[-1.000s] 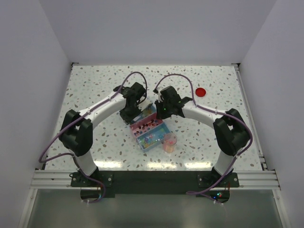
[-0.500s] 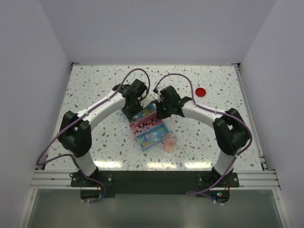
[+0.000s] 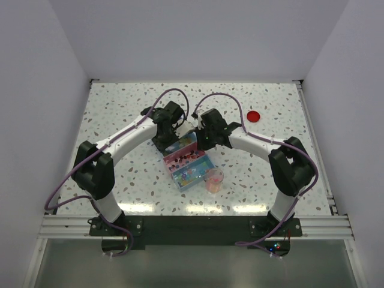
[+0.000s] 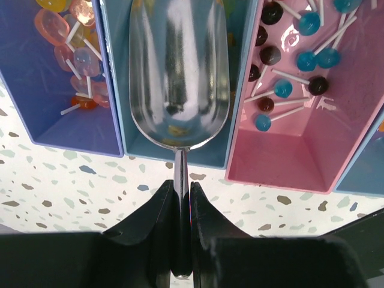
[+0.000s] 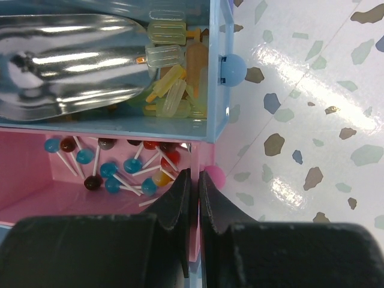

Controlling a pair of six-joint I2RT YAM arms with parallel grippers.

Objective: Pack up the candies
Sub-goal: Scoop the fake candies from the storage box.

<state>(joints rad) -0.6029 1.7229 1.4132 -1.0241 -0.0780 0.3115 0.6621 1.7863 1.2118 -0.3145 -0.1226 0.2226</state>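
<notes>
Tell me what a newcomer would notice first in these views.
First the shiny metal scoop, its thin handle clamped in the left gripper, bowl over the light blue plastic compartment. Beside it sits the pink plastic tray of small blue and brown lollipops, whose end wall the right gripper pinches. Far right on the speckled table lies a lone round red lid.

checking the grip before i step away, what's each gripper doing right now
left gripper: closed on the scoop, by its handle.
right gripper: closed, pinching the end wall of the pink tray.
</notes>
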